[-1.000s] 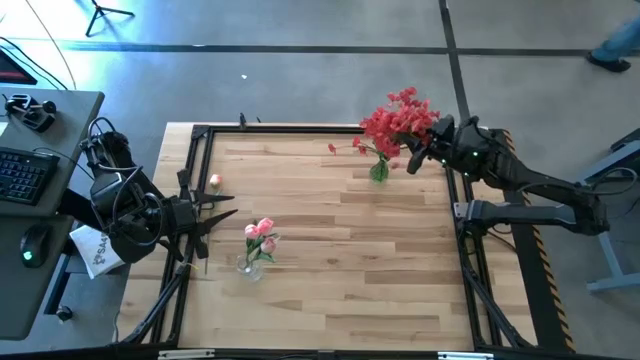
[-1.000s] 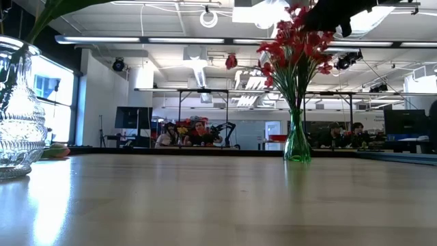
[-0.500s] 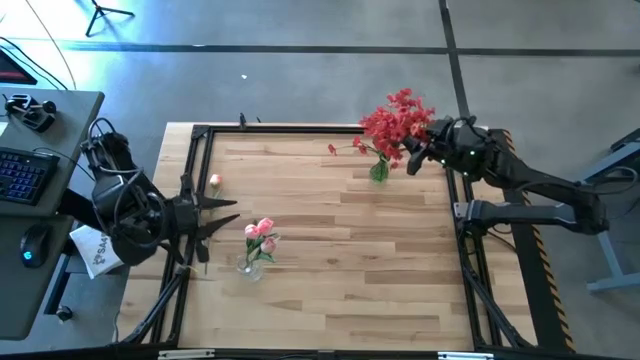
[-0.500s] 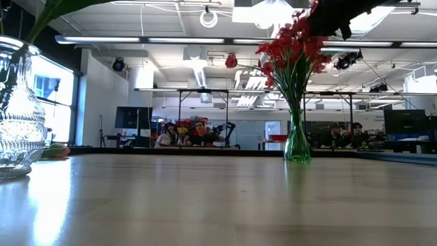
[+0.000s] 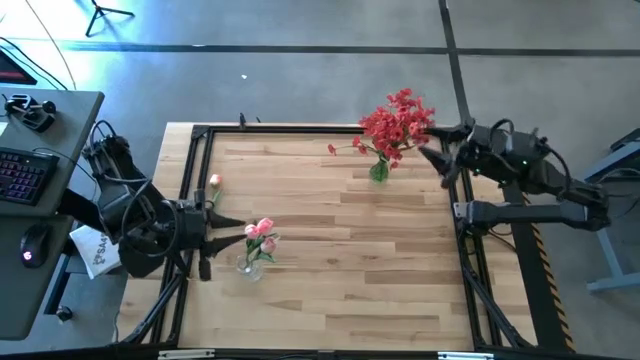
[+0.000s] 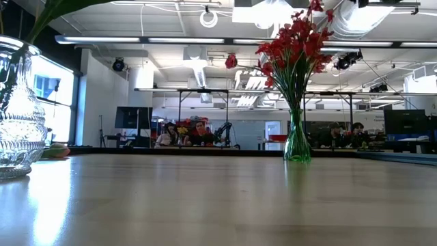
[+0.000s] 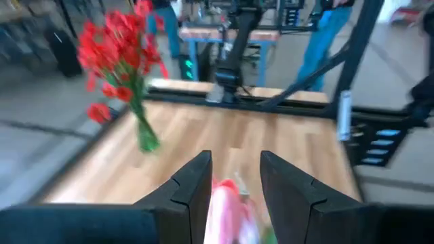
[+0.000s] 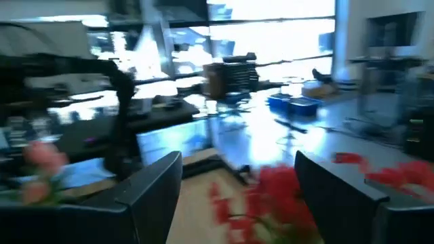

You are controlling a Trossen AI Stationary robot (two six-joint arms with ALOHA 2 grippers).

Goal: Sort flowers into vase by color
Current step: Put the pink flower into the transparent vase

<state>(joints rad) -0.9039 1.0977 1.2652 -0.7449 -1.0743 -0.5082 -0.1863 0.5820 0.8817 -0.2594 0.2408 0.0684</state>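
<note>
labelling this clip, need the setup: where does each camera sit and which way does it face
High: overhead, straight down on the table; both arms show, left hand, right hand.
Low: table height, level into the room; no arm shows.
Left wrist: past its open fingers toward the red flowers.
Right wrist: past its open fingers over the red flowers.
Shared: green vase of red flowers in high, low, left wrist.

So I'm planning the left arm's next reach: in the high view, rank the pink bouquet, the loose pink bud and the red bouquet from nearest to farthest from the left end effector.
1. Pink bouquet: in the clear vase just ahead of the left end effector.
2. Loose pink bud: lying by the table's left edge.
3. Red bouquet: in the green vase at the far right, near the right end effector.
</note>
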